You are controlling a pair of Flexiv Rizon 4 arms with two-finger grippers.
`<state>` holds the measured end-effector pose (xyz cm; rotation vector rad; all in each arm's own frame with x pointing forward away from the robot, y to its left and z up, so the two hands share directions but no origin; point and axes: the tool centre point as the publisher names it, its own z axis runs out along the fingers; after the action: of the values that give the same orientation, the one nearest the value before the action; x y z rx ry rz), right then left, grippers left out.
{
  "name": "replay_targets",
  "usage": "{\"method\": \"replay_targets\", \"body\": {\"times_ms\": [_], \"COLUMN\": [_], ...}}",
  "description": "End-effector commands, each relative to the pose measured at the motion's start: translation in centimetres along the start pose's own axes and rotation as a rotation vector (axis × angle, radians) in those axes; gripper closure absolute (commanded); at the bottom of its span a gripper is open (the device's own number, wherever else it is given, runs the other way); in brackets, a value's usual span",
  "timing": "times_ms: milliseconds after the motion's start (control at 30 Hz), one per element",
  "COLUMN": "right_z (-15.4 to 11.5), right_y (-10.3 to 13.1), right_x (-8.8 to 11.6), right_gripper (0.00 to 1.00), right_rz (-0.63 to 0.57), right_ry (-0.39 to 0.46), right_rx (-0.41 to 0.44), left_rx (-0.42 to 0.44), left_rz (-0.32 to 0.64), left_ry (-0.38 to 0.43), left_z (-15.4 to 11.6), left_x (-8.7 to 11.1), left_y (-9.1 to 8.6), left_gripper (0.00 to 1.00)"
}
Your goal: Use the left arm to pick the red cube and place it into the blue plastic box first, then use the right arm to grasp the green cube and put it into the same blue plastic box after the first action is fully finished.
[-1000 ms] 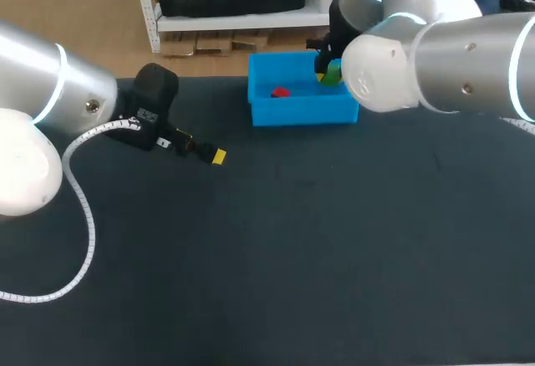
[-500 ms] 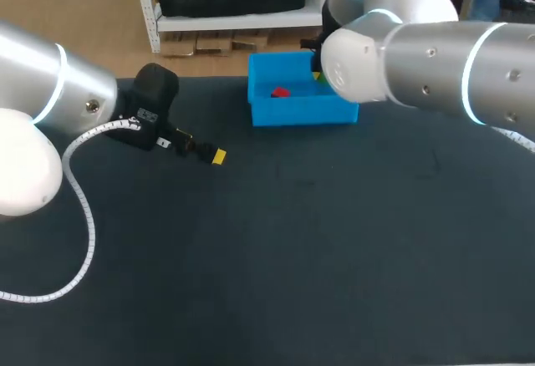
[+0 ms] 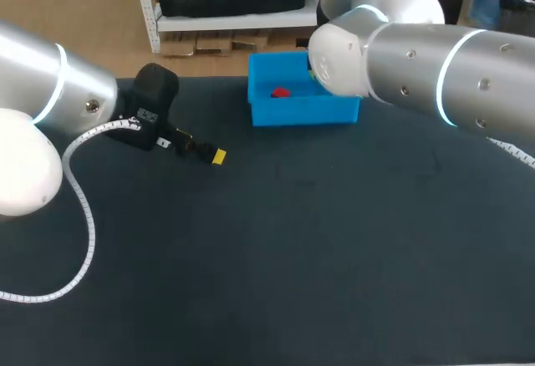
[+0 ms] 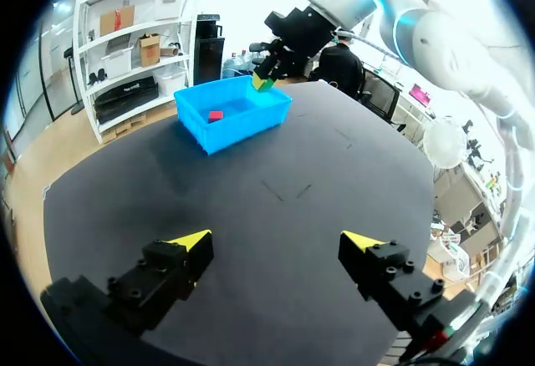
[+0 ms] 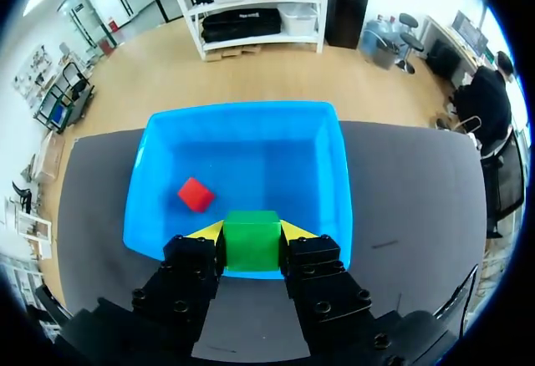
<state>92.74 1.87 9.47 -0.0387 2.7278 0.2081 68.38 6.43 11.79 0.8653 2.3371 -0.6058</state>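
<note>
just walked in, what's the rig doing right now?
The right gripper is shut on the green cube and holds it above the blue plastic box, near one of its walls; the cube is not yet released. The red cube already lies on the box floor, so the first step looks done. The left gripper is open and empty over the dark table, well away from the box.
</note>
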Motion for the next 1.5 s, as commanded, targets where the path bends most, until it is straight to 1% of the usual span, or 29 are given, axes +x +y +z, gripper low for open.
{"method": "replay_targets", "body": {"times_ms": [33,567,900,1167,1500], "right_z": [0.0,1.2,2.8,3.5,4.0], "right_y": [0.0,-0.4,-0.9,-1.1,-1.1], "right_x": [-0.1,-0.2,0.2,0.2,0.3], "right_gripper": [1.0,1.0,1.0,1.0,1.0], "right_rz": [-0.001,0.003,0.006,0.01,0.012], "right_ry": [0.003,0.02,0.056,0.072,0.084], "right_rx": [-0.003,-0.003,0.014,0.022,0.026], "left_rx": [0.005,0.005,0.005,0.005,0.005], "left_rz": [0.002,0.002,0.002,0.002,0.002], "left_ry": [-0.006,-0.006,-0.006,-0.006,-0.006], "left_z": [0.0,0.0,0.0,0.0,0.0], "left_x": [0.1,0.1,0.1,0.1,0.1], "left_y": [0.1,0.1,0.1,0.1,0.1], "left_gripper": [0.0,0.0,0.0,0.0,0.0]}}
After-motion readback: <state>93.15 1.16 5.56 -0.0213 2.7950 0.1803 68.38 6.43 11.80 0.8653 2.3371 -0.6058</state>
